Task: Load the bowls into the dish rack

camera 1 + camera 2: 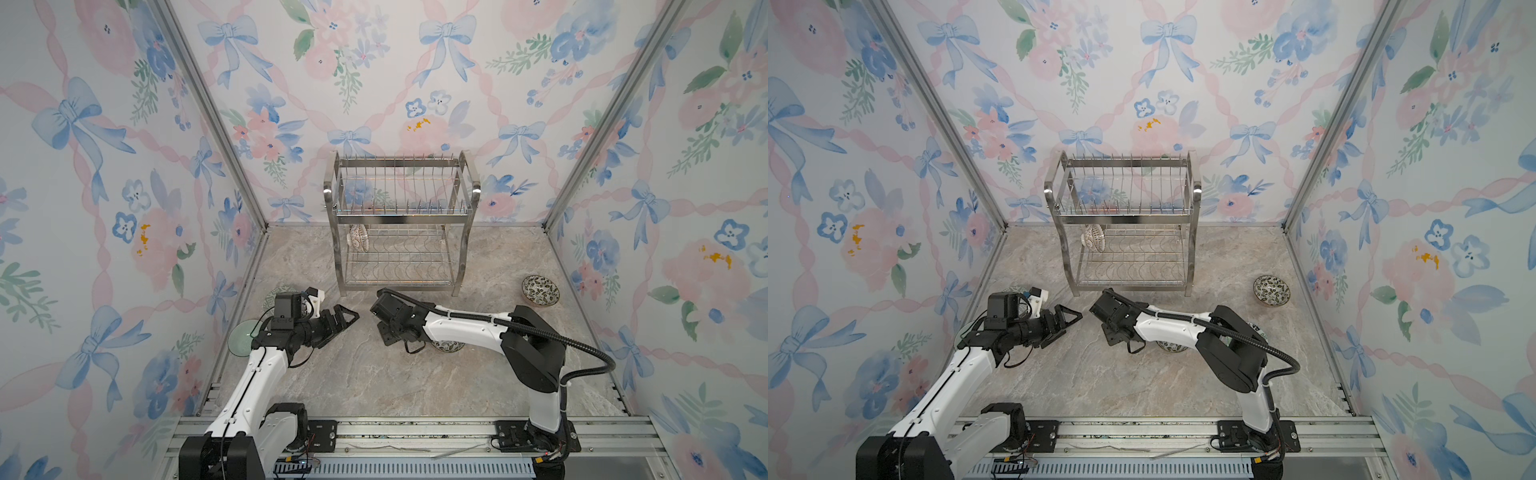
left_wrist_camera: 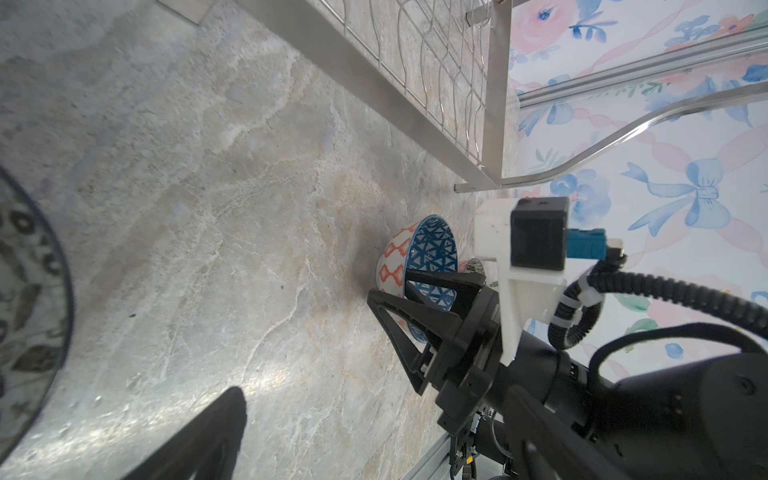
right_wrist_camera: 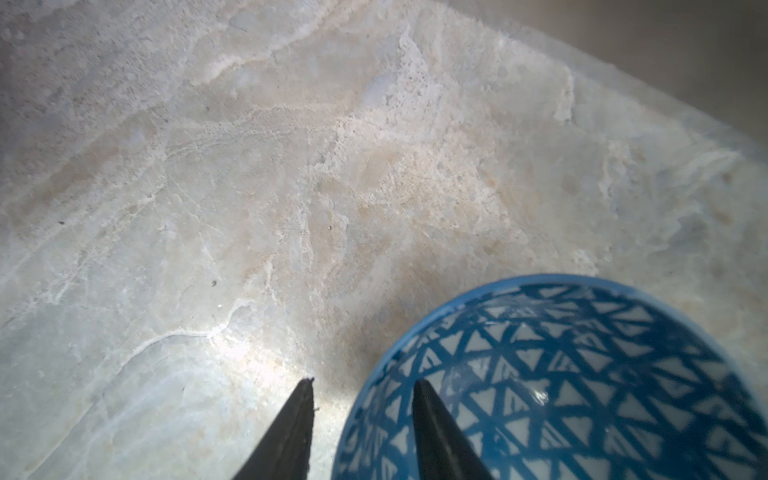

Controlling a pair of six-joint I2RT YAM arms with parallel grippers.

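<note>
**Right claw** (image 3: 361,415): it is straddling the rim of the blue bowl (image 3: 582,374). One finger (image 3: 440,432) is reaching inside the bowl and the other (image 3: 297,428) is standing outside it. Bare table (image 3: 291,187) is showing between the outer finger and the bowl wall. The jaws are therefore standing partly parted and are not clamping the bowl.

**Blue bowl:** it is sitting upright on the table, in front of the rack (image 1: 403,216) and apart from it. The left wrist view is showing its orange-patterned outer wall (image 2: 390,266). In both top views the right arm (image 1: 461,328) is covering it.

**Left claw** (image 1: 347,318): its jaws are spreading wide and holding nothing. It is hanging over the table to the left of the right claw, pointing toward it and apart from it.

**Other bowls:**
- The cream bowl (image 1: 358,237) is standing on edge at the left end of the rack's lower tier.
- The leafy bowl (image 1: 540,291) is sitting upright on the table, right of the rack and well apart from it.
- A patterned bowl (image 1: 448,345) is showing partly from under the right arm.
- A green bowl (image 1: 240,338) is lying by the table's left edge, partly behind the left arm (image 1: 257,374).
</note>
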